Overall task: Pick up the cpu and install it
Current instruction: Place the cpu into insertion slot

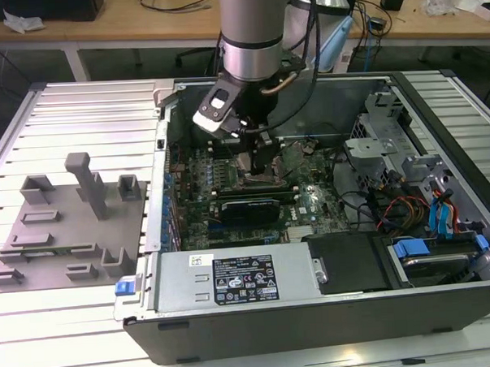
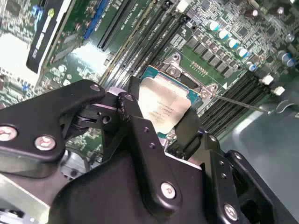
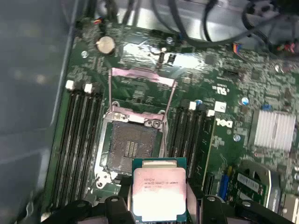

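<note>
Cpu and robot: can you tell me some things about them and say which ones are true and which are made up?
1. The jaws are holding the cpu. True.
2. The cpu sits in the socket. False: it is up in the jaws, and the socket is bare.
3. The socket's metal frame is flipped open. True.
4. The arm is outside the case. False: it reaches down into the open case.
5. The grey tray lies on the exterior view's right of the case. False: it lies on that view's left.
</note>
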